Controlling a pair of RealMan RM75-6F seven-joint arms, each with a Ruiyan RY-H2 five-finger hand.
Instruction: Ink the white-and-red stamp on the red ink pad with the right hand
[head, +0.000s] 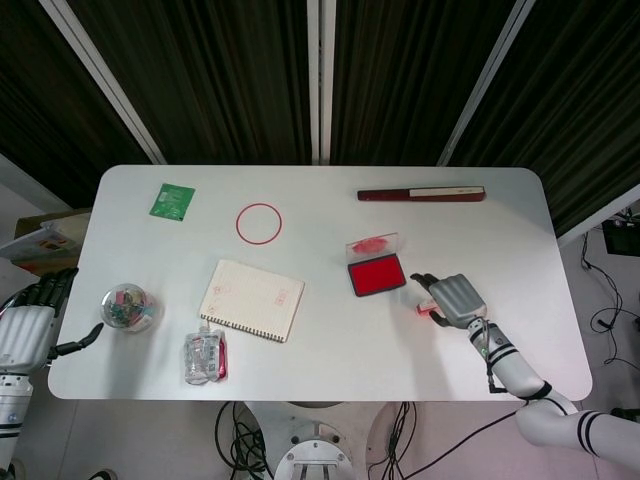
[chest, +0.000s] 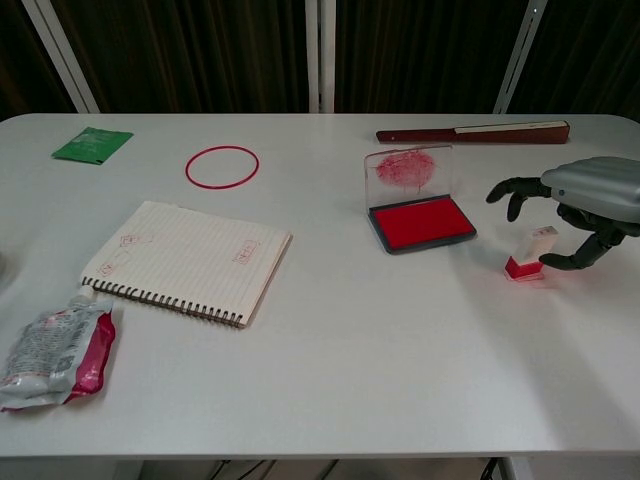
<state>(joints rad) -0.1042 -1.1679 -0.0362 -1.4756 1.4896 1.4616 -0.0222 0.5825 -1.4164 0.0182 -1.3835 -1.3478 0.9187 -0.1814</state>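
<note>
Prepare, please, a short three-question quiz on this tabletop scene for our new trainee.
1. True or false: the right hand has the white-and-red stamp lifted clear of the table.
2. Which thing lies nearest the red ink pad toward the far table edge: A the green packet, B the closed folding fan, C the notebook?
3. Fill in: the ink pad's clear lid stands ____ behind the pad.

Key
1. False: the stamp stands upright on the table, the fingers spread around it.
2. B.
3. Open, smeared with red ink.
</note>
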